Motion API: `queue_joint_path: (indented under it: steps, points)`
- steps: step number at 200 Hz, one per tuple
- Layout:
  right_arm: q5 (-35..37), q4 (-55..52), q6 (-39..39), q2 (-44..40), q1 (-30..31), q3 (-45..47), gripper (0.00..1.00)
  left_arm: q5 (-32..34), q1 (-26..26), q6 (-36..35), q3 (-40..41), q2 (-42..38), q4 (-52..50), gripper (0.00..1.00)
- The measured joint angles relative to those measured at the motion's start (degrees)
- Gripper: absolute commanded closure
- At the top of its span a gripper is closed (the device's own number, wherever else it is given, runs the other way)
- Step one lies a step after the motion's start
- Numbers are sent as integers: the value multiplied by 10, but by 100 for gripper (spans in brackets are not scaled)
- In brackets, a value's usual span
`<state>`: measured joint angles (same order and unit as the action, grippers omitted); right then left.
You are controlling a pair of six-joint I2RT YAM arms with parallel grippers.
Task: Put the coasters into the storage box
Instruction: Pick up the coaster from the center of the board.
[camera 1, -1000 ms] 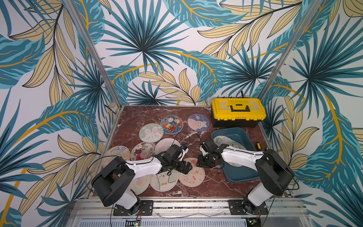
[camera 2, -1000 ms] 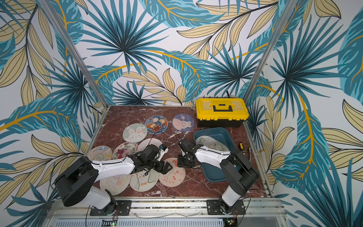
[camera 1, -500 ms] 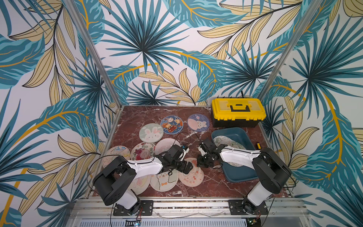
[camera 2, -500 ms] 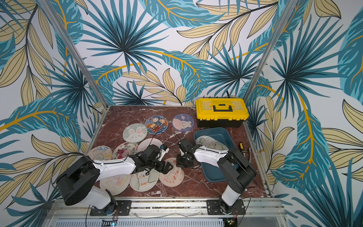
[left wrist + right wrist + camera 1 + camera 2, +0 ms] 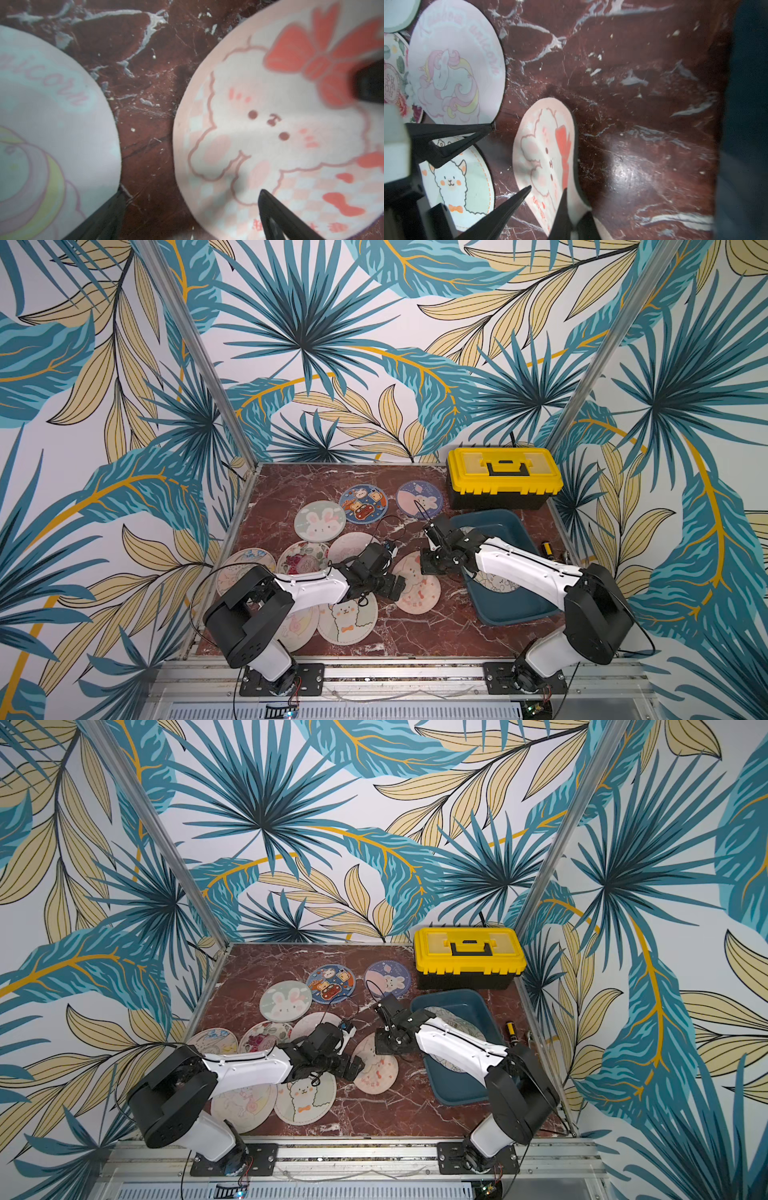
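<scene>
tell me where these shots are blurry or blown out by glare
Left wrist view: the pink bow coaster is soft, blurrier toward its bow; the marble table is sharper. Right wrist view: a bright glare patch sits on the table, and the storage box is a dark blur. Both top views: evenly lit, sharp.

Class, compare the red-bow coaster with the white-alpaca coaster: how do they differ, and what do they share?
The bow coaster is pink; the alpaca coaster is pale green with an orange dashed border. The right gripper is shut on the bow coaster's raised edge; the alpaca coaster lies flat, ungripped. Both are thin round discs printed with cartoon animals.
</scene>
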<state>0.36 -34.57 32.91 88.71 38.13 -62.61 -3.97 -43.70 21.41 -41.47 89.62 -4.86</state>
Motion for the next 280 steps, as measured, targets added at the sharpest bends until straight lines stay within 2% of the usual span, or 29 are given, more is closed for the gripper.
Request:
queue_joint_path:
  steps: [80, 142, 198, 239, 280]
  points:
    - [102, -77, -47, -72, -15, -94, 100, 3, 38, 1, -74, -49, -10, 0]
    - [174, -117, -69, -115, -64, -162, 100, -1, 66, -3, -112, -49, -10, 0]
    - [197, -158, -79, -126, -153, -167, 100, -14, 95, -15, -132, -49, -9, 0]
    - [200, -163, -79, -121, -185, -164, 100, -29, 116, -19, -133, -41, -5, 0]
    - [191, -140, -86, -73, -207, -158, 100, -36, 129, -24, -142, -28, -4, 0]
